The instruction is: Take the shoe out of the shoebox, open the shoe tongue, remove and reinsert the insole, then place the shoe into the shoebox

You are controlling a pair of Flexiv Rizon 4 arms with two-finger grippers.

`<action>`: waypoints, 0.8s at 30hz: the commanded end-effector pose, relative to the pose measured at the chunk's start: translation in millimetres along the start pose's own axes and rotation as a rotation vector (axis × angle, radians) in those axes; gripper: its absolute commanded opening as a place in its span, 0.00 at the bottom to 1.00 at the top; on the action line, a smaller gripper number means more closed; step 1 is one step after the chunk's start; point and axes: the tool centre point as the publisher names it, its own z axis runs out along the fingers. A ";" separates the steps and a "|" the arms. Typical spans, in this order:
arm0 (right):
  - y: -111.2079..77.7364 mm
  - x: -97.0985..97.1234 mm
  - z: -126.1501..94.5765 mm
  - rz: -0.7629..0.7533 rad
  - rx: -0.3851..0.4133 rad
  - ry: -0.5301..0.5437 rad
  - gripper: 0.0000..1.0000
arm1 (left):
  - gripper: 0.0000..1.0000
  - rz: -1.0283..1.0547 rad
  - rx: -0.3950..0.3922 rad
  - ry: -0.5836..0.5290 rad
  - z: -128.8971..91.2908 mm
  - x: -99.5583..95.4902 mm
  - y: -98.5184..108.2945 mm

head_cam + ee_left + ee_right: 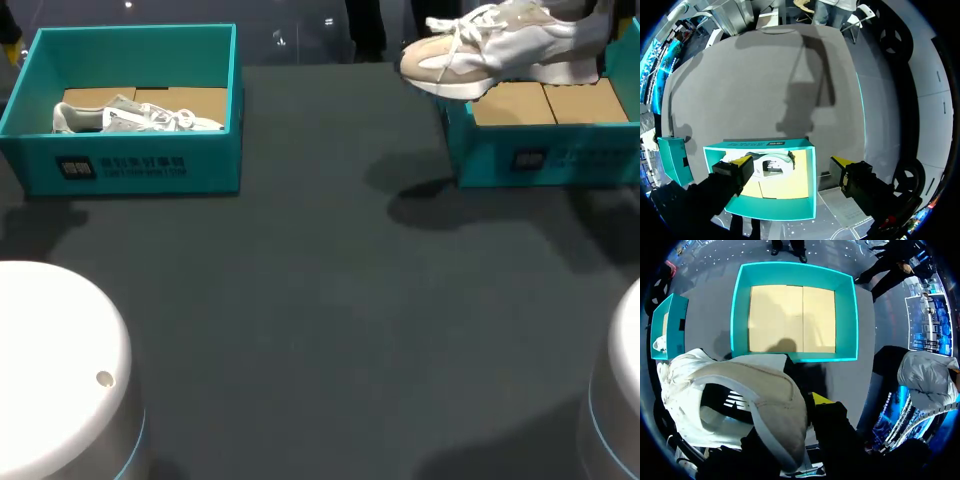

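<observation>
the shoe point(490, 45) hangs in the air over the near-left corner of the right shoebox point(540, 160), toe pointing toward the middle of the table point(320, 300). the box's cardboard floor is bare. the right gripper point(812, 405) has the shoe by the heel end. one yellow tip point(820, 399) shows pressed against the outside of the heel and the other is hidden by the shoe, so i judge it clamped on the heel collar.

the shoe looks light, with soft fabric and suede-like sides over a thick, stiffer sole. the upper will probably give under a pinch and the long toe will sag or swing from a heel grip. the padded collar seems the firmest place to hold. the tongue and loose white laces are floppy and could snag. for the insole, the sole likely needs pinning flat on the table first.

the left gripper point(790, 162) hovers with its fingers wide apart above the left shoebox point(760, 146), holding nothing. a second shoe point(771, 166) lies inside that box.
</observation>
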 end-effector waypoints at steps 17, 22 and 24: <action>-168.0 138.1 8.4 0.070 -0.292 -0.018 0.00 | 1.00 0.001 -0.001 0.002 -0.3 0.3 -0.7; -194.4 163.5 14.7 0.093 -0.291 -0.009 0.00 | 1.00 0.001 -0.001 0.002 -0.3 0.3 -0.7; -204.6 173.4 16.9 0.097 -0.293 -0.009 0.00 | 1.00 0.001 -0.001 0.002 -0.3 0.3 -0.7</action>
